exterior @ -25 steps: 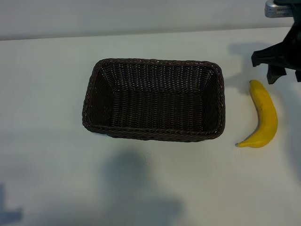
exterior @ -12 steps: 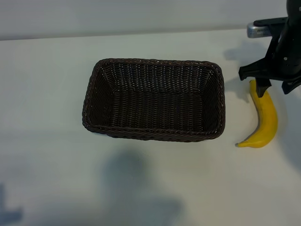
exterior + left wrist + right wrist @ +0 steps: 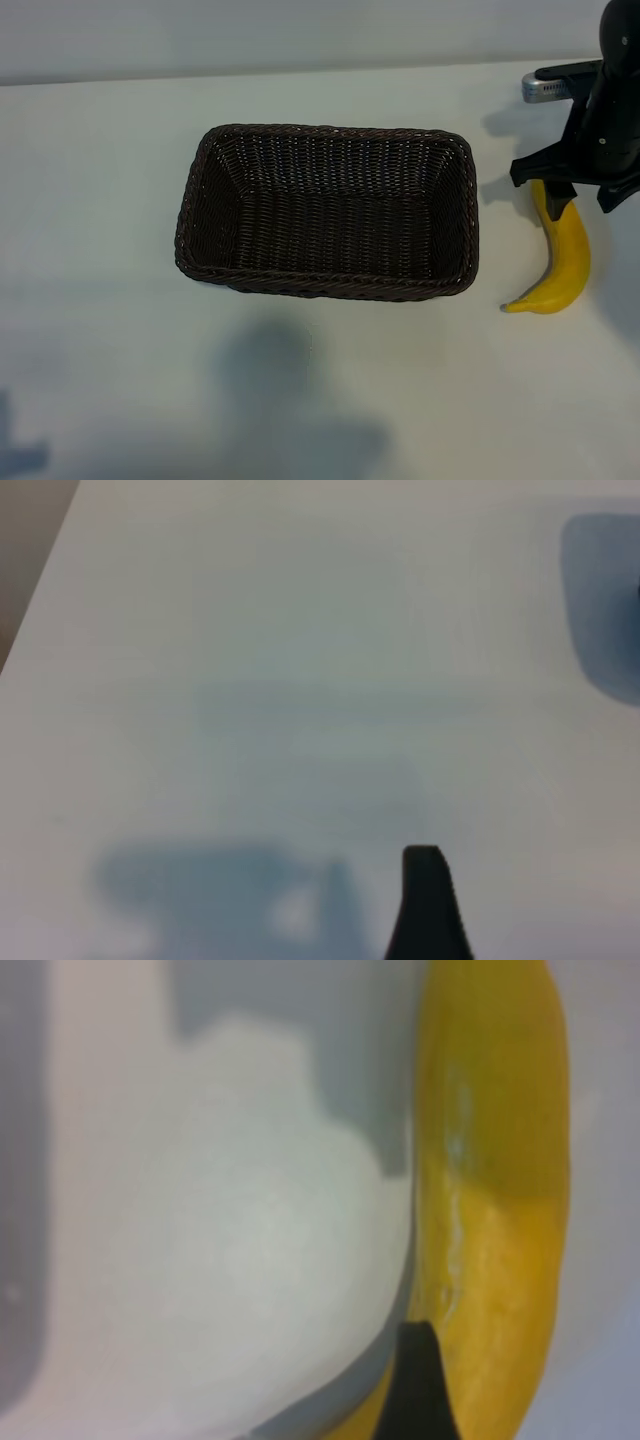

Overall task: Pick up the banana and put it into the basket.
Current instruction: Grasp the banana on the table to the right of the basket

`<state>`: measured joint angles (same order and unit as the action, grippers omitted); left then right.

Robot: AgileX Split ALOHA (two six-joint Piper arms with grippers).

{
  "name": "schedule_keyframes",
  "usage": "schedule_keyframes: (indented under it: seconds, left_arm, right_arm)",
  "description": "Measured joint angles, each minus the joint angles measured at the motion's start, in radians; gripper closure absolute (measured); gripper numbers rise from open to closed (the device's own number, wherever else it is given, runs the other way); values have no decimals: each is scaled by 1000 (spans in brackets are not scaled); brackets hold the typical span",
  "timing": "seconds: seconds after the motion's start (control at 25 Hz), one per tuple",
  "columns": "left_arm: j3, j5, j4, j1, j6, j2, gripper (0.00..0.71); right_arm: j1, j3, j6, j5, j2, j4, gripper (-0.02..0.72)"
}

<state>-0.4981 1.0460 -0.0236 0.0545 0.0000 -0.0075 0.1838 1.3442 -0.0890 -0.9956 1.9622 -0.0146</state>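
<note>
The yellow banana (image 3: 570, 262) lies on the white table to the right of the dark brown wicker basket (image 3: 330, 131), which holds nothing. My right gripper (image 3: 583, 198) hangs open over the banana's far end, one finger in front of that end and the other beyond its right side. In the right wrist view the banana (image 3: 500, 1160) fills much of the right half of the frame close up, with one dark fingertip (image 3: 420, 1375) right beside its skin; whether they touch I cannot tell. The left arm is outside the exterior view. Its wrist view shows one fingertip (image 3: 428, 900) over bare table, with nothing held.
The white table (image 3: 120, 350) spreads around the basket. A pale wall strip (image 3: 300, 30) runs along the far edge. A narrow gap of table separates the basket's right rim from the banana. Soft shadows lie on the table in front of the basket.
My right gripper has come in from the far right corner and down over the banana's far end. The banana and basket have not moved.
</note>
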Motion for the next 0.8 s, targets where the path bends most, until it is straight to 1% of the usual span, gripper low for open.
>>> schedule_keyframes:
  seconds: [0.16,0.24,0.36,0.64,0.8]
  left_arm:
    - [0,0,0,0,0,0,172]
    - [0,0,0,0,0,0,172]
    - [0,0,0,0,0,0,172]
    - [0,0,0,0,0,0,172]
    - [1,0,0,0,0,0,172]
  right_arm:
    - [-2,0,70,5,1,52,156]
    - [-2,0,80,12,3,70,156]
    - [-2,0,89,23,15,66,156]
    - [-2,0,89,42,19,22,156]
    - [-2,0,89,54,19,21,156]
